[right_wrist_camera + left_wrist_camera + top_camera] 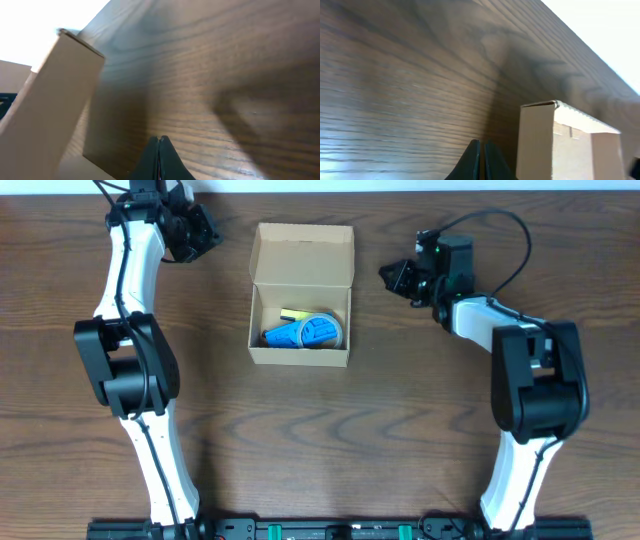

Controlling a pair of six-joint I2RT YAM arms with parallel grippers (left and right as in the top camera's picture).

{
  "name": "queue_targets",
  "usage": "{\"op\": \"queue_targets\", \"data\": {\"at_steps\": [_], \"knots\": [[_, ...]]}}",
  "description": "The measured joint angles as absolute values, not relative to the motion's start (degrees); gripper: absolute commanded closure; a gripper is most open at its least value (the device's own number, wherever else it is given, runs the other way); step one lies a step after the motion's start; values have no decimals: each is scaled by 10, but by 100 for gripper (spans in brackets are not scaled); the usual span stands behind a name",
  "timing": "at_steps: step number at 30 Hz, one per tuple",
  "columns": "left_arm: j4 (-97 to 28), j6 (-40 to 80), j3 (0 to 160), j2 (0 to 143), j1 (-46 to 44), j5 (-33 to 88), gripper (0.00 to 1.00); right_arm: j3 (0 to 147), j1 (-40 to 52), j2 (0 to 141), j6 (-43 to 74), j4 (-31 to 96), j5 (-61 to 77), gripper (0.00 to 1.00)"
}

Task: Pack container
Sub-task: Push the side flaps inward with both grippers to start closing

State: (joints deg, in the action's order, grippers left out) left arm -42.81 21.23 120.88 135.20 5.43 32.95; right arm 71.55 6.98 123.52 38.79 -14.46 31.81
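Note:
The container [262,352], a small tan cardboard box, stands open at the table's far middle with its flap lid [303,253] raised behind it. Inside lie a blue item [300,332], a yellow-green piece [294,314] and a pale ring [341,330]. My left gripper [207,236] is shut and empty, to the left of the lid; its wrist view has the box [570,145] at the right of the shut gripper [481,143]. My right gripper [388,275] is shut and empty, to the right of the box. The box wall [50,110] fills the left of its view beside the shut gripper [159,138].
Dark wood-grain table [330,430] runs all round the box. The left arm [130,370] and right arm [535,380] stand at either side, their bases on a rail at the near edge [330,530]. The table's far edge lies just behind the lid.

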Motion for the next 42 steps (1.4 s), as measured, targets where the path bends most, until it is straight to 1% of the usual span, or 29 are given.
{"op": "queue_targets", "data": {"at_steps": [4, 10, 21, 29, 34, 38, 42], "knots": [[-423, 239, 1209, 1383, 54, 376, 94, 716, 70, 1251, 419, -170, 329, 99], [-416, 276, 1209, 1439, 54, 441, 94, 740, 71, 1272, 440, -172, 338, 99], [-402, 296, 1209, 1448, 44, 531, 94, 828, 101, 1343, 461, -174, 364, 99], [-402, 298, 1209, 1450, 25, 585, 94, 849, 117, 1346, 461, -177, 369, 99], [-402, 295, 1209, 1450, 27, 618, 95, 856, 116, 1346, 461, -237, 388, 99], [-405, 279, 1209, 1450, 34, 645, 95, 878, 116, 1346, 458, -248, 411, 99], [-450, 250, 1217, 1451, 41, 657, 95, 892, 116, 1346, 452, -248, 434, 99]]}}
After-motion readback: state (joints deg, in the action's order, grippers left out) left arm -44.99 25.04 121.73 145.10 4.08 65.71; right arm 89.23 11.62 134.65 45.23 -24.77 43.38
